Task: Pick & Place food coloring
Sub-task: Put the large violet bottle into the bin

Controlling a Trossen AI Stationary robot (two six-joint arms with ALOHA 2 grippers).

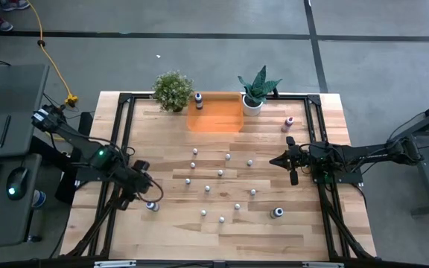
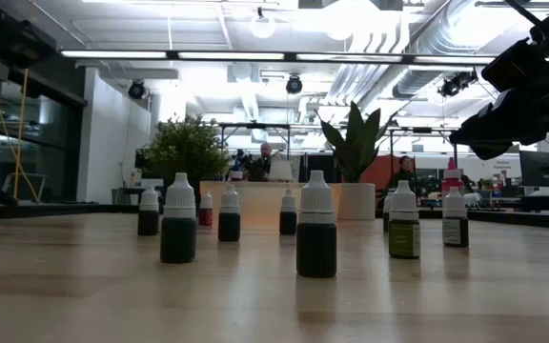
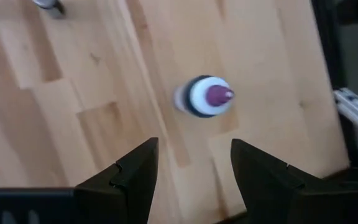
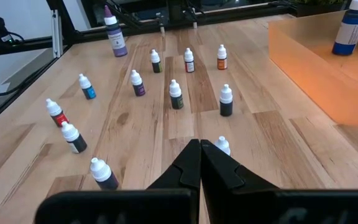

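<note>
Several tiny white-capped food coloring bottles (image 1: 220, 173) stand upright on their bases mid-table. A larger bottle with a purple tip (image 3: 205, 96) stands near the table's left near corner, also in the high view (image 1: 153, 206). My left gripper (image 3: 194, 158) hovers over it, open, its fingers short of the bottle and touching nothing. My right gripper (image 4: 199, 148) is shut and empty at the right side of the table (image 1: 274, 161), pointing toward the tiny bottles; one (image 4: 222, 145) stands just past its tips. A blue bottle (image 4: 352, 28) stands in the orange tray (image 1: 214, 115).
Two potted green plants (image 1: 173, 91) (image 1: 257, 91) flank the orange tray at the far edge. A pink bottle (image 1: 289, 123) and a dark larger bottle (image 1: 277, 213) stand on the right side. A black frame (image 1: 121, 134) rims the table. People sit in the room behind (image 2: 263, 157).
</note>
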